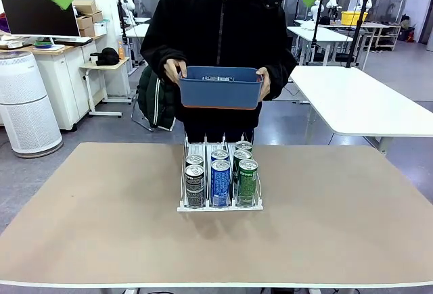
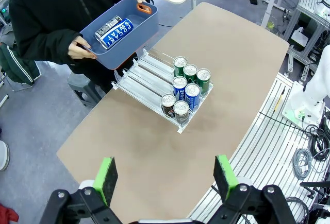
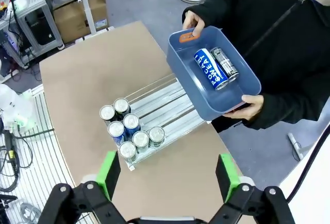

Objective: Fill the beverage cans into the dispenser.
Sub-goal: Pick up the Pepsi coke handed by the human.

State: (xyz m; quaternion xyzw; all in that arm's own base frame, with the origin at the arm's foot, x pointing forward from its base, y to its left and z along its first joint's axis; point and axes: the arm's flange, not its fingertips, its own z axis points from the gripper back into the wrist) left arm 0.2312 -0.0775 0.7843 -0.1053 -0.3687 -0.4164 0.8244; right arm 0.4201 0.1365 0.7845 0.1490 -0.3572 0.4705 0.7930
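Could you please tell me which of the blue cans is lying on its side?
The blue can in the bin the person holds, beside a black-and-silver one; the other two blue cans stand upright in the dispenser's middle lane.

The left gripper [image 2: 165, 176] is black with green pads [image 2: 105, 176]. Ahead of it, a tan table [image 2: 237, 49] carries the white dispenser [image 2: 139, 77]. It holds three green cans [image 2: 190, 72], two blue cans [image 2: 192, 94] and two black-and-silver patterned cans [image 2: 181, 110]. Beyond it is a blue bin [image 2: 136, 28] with an orange handle [image 2: 144, 7], holding a blue white-lettered can [image 2: 117, 32].

Cans [image 2: 192, 94] nine, probably; dispenser [image 2: 142, 74] one; blue bin [image 2: 135, 32] one.
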